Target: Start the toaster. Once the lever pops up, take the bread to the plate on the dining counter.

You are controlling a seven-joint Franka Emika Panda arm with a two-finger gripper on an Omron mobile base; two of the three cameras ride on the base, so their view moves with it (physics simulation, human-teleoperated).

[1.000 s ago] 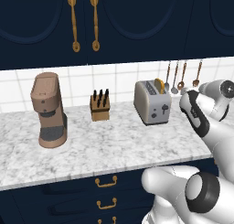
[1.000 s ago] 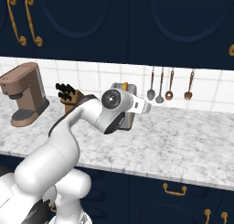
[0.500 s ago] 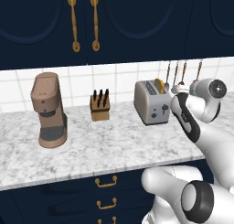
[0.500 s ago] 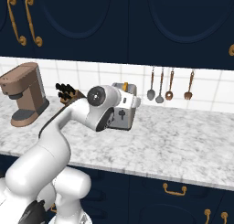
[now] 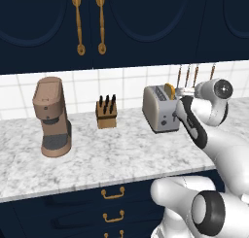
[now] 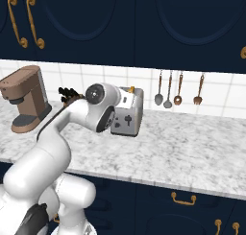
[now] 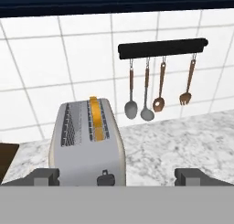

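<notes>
**Open gripper lined up on the toaster**

Gripper point(image 7: 117, 177) jaws stand spread wide with nothing between them, one dark fingertip at each side of the hand view and the toaster point(image 7: 87, 143) framed between, close ahead. On the narrow face turned to the hand sits the lever point(image 7: 105, 177), a small dark tab that looks high in its slot (so, by my reading, not yet pressed down).

From the left in the left base view: a brown coffee machine point(image 5: 52, 116), a knife block point(image 5: 106, 112), then the toaster, with the arm point(image 5: 194, 125) just to its right. The bread point(image 7: 95, 118) stands upright in the right-hand slot, its golden top edge proud of the metal.

Handling, as a judgement: the lever should be stiff and sprung, needing a firm downward push from one fingertip. The slice is light, rigid and crumbly, best pinched across its thin faces at the exposed top and lifted straight up.

Utensils point(image 7: 155, 97) hang from a rail on the tiled wall beyond and to the right, well clear of the toaster. Nothing blocks the approach.
</notes>
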